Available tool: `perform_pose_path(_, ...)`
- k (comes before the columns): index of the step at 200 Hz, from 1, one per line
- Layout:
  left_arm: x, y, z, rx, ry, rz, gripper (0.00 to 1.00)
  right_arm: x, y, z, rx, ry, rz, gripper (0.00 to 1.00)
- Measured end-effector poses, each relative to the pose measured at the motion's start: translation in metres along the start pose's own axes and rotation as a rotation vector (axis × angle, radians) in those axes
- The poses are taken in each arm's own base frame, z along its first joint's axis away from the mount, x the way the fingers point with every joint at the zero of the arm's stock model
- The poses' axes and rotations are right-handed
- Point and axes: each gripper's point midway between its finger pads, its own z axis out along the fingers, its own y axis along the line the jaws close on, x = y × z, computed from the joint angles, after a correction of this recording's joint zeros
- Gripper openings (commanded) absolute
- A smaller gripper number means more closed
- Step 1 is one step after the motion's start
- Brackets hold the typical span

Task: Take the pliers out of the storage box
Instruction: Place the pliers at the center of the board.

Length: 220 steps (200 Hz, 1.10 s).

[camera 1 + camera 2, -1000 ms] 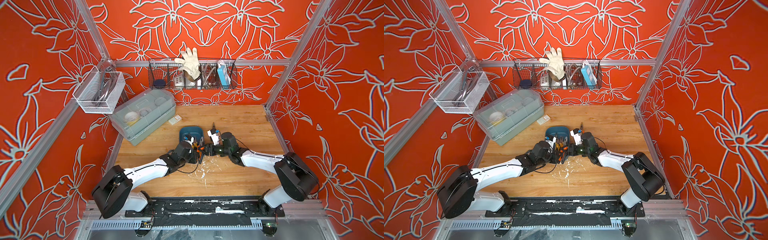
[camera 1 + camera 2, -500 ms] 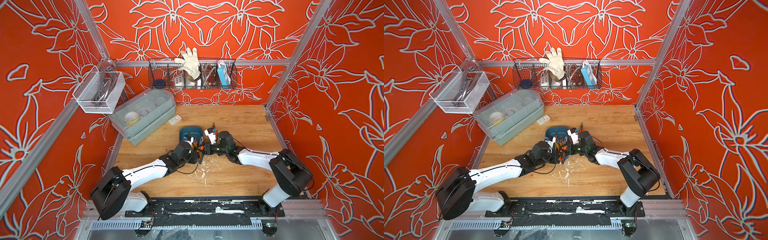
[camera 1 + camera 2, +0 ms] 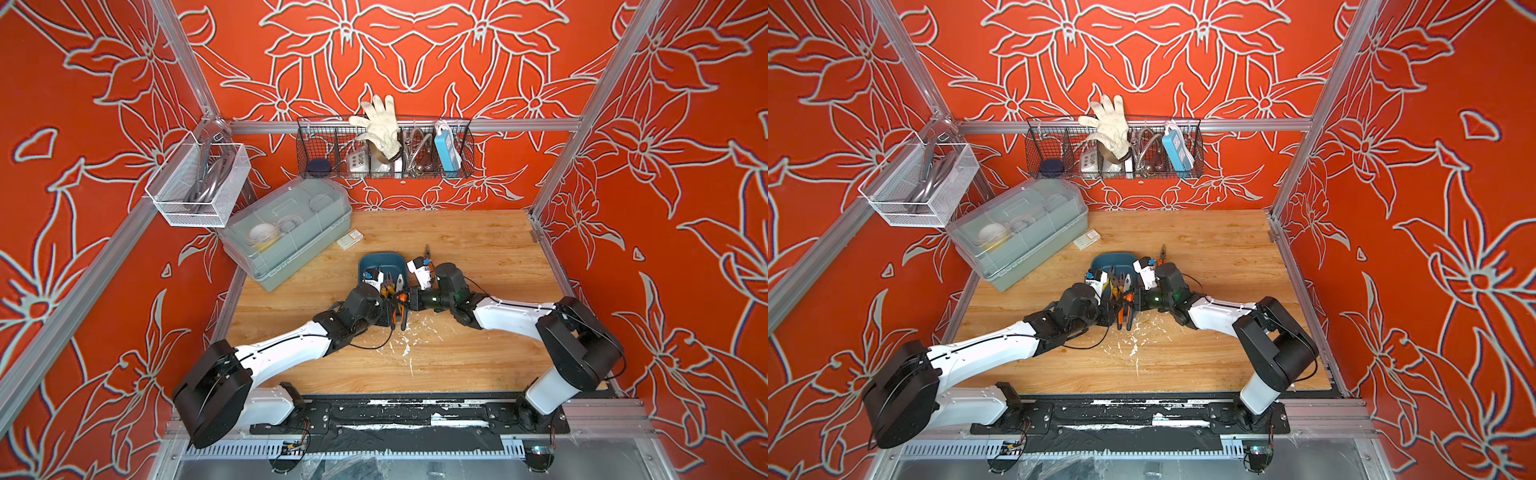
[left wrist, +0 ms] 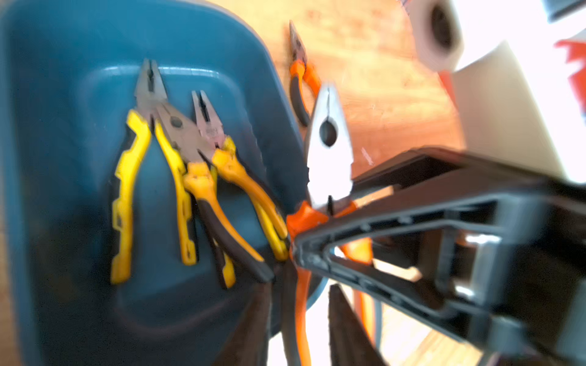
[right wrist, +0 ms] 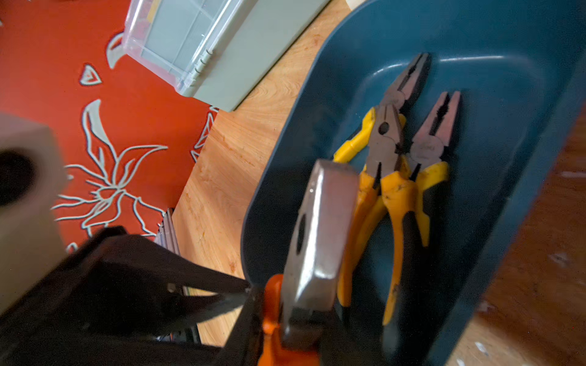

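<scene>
A wooden counter (image 3: pixel 478 353) carries a shallow dark blue box (image 3: pixel 380 261). The box sits just beyond the tips of both claws, on the side toward the back wall. The two arms meet in front of it, the left claw (image 4: pixel 298 301) reaching in from one side and the right claw (image 4: pixel 323 218) from the other.

Between them is a pair of orange pliers (image 4: pixel 329 149). Its long axis runs from the robot's side toward the back wall. The silver nose points forward over the box's near rim, and the handles trail back over the counter. The right claw is clamped narrow across the neck, just behind the nose. The left claw straddles the handles farther back, its fingers a little apart with light showing beside one handle, a loose fit rather than a pinch. The right arm appears to have the hold, so carrying the pliers clear of the box likely falls to it.

Three yellow pliers (image 4: pixel 177 136) lie in the box ahead of the left claw, noses pointing away from it. Another orange pair (image 4: pixel 299 66) lies on the counter beyond the right claw.
</scene>
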Motion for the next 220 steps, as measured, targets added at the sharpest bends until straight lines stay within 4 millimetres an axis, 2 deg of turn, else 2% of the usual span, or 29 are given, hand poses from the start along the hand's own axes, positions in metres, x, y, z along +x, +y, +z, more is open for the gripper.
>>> perform_pose_path(12, -0.01, 0.002, -0.005, -0.018, -0.045, -0.012, 0.56, 0.0, -0.002, 0.0, 0.009, 0.0, 0.003, 0.0)
perform_pose_path(32, -0.021, 0.013, -0.011, -0.083, -0.1, -0.044, 0.61, 0.001, -0.002, 0.0, 0.009, 0.001, 0.002, 0.0)
perform_pose_path(57, -0.023, 0.031, -0.014, -0.175, -0.129, -0.08, 0.62, 0.003, -0.003, -0.003, 0.016, -0.001, 0.004, 0.0)
perform_pose_path(91, -0.019, 0.039, -0.011, -0.224, -0.119, -0.095, 0.62, 0.002, -0.009, -0.018, 0.081, -0.049, -0.013, 0.0)
perform_pose_path(113, -0.017, 0.041, -0.004, -0.248, -0.094, -0.091, 0.62, -0.004, -0.015, -0.04, 0.154, -0.121, -0.029, 0.0)
perform_pose_path(151, -0.017, 0.037, 0.01, -0.259, -0.05, -0.084, 0.6, -0.028, -0.035, -0.087, 0.362, -0.279, -0.066, 0.0)
perform_pose_path(179, -0.01, 0.033, 0.024, -0.262, 0.015, -0.078, 0.58, -0.04, -0.067, -0.128, 0.608, -0.377, -0.053, 0.0)
perform_pose_path(220, -0.001, 0.031, 0.039, -0.273, 0.094, -0.065, 0.55, -0.034, -0.125, -0.179, 0.894, -0.425, 0.068, 0.0)
